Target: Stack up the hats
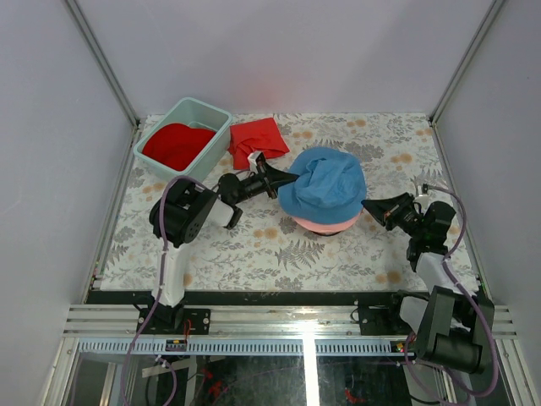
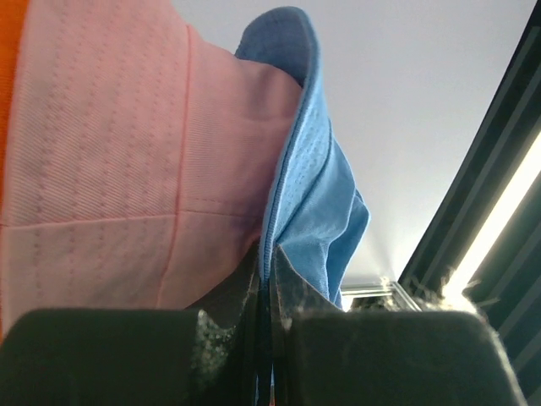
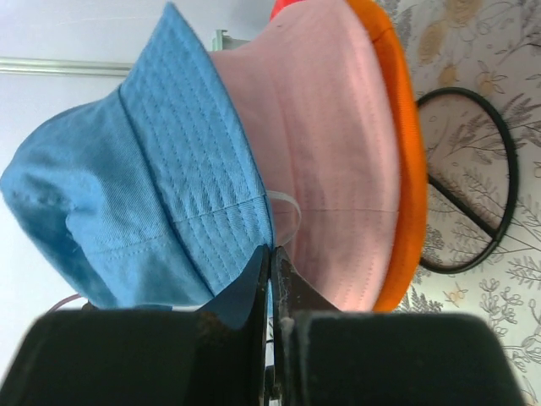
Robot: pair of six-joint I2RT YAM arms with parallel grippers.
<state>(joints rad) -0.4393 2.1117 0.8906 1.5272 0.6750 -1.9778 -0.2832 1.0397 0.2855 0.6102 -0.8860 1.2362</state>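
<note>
1. Fingers (image 2: 228,304) of my left gripper (image 2: 272,254) fill the bottom of the left wrist view, clamped together on the brim of the blue hat (image 2: 321,203).
2. Left of that brim is the pink hat (image 2: 127,152). A sliver of the orange hat (image 2: 7,34) shows at the upper left corner.
3. Right wrist view, low centre: my right gripper (image 3: 272,254) is likewise pinched closed on the blue hat's brim.
4. Same view, left to right: blue, pink and orange lie nested against each other. The black wire stand (image 3: 473,186) lies on the patterned table (image 3: 482,42) at the right.
5. Top view: the blue hat sits mid-frame over the pink one, whose edge peeks out below. My grippers meet it from left and right.
6. Upper left: the red hat (image 1: 177,145) lies in the pale green bin (image 1: 216,115). The red cloth (image 1: 258,139) lies just right of the bin.
</note>
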